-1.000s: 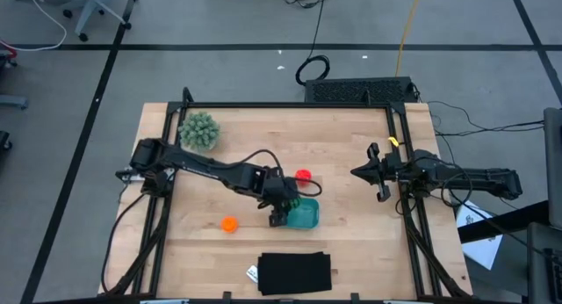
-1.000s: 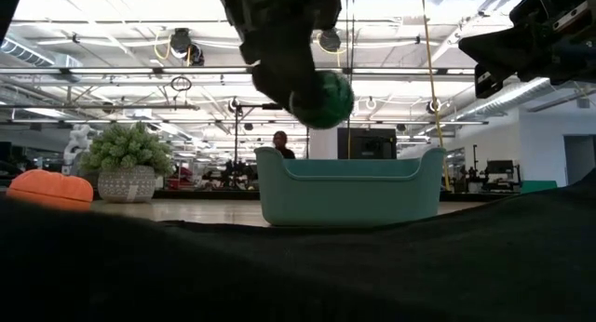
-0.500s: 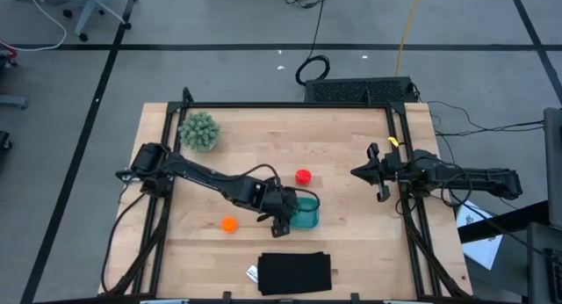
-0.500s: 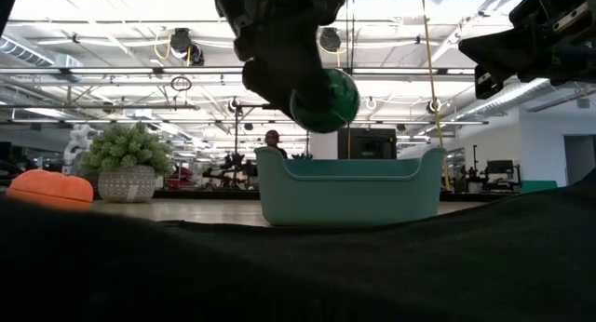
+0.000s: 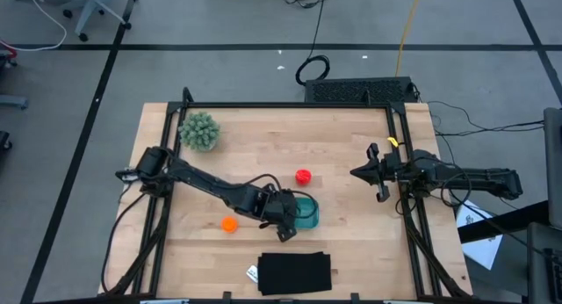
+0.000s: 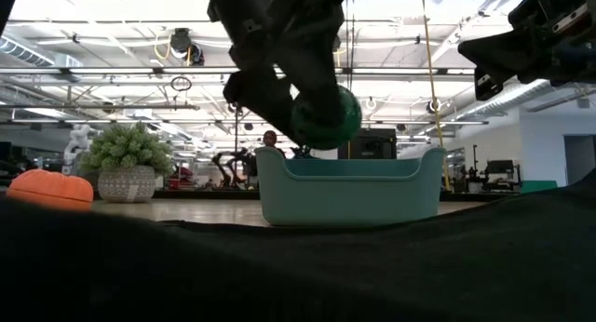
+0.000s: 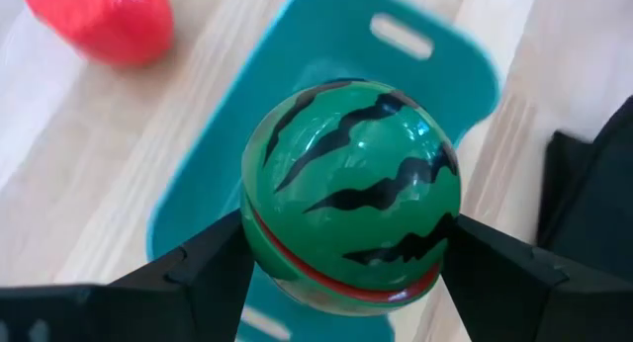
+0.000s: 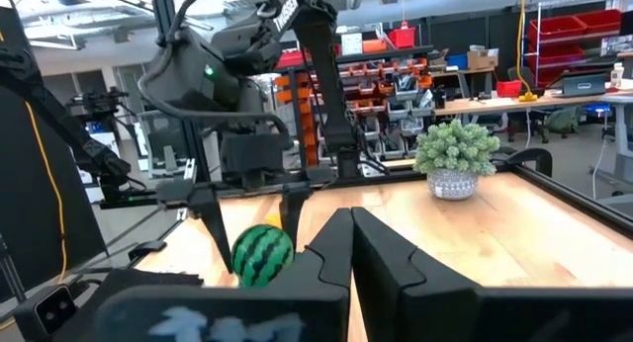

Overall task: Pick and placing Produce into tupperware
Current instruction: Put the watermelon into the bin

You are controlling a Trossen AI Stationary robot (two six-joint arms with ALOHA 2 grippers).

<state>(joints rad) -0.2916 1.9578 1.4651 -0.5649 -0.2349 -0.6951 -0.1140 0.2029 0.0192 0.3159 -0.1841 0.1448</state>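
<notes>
Carried the watermelon ball (image 7: 351, 189), clamped in the left gripper (image 7: 346, 258), lower and over the teal tub (image 6: 349, 187); ready to release. Right gripper (image 5: 373, 173) clenched empty, parked aside.

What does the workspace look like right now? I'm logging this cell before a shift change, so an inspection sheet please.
Surface: wooden table.
Job's things: watermelon ball above teal tub; red ball and orange ball on table.
Clutter: potted plant, black mat.
Grippers: left gripper part open, holding watermelon ball; right gripper shut, at table's right side.
Cables: black cable on floor.
Surroundings: workshop shelving.
</notes>
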